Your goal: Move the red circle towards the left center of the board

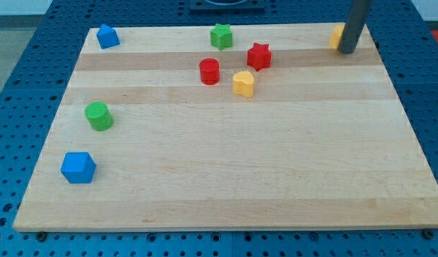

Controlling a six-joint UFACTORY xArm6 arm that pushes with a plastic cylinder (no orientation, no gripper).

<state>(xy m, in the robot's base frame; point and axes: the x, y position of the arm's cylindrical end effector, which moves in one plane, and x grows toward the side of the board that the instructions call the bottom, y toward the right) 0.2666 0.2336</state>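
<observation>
The red circle (209, 71) is a short red cylinder standing on the wooden board (226, 171), a little above the middle, toward the view's top. A yellow block (243, 83) sits just to its lower right and a red star (259, 56) to its upper right. My tip (345, 51) is the lower end of the dark rod at the board's top right corner, far to the right of the red circle. It stands against an orange-yellow block (337, 36), which it partly hides.
A green star (221, 36) lies at the top middle and a blue block (108, 36) at the top left corner. A green cylinder (99, 116) sits at the left centre, a blue block (78, 167) below it at lower left.
</observation>
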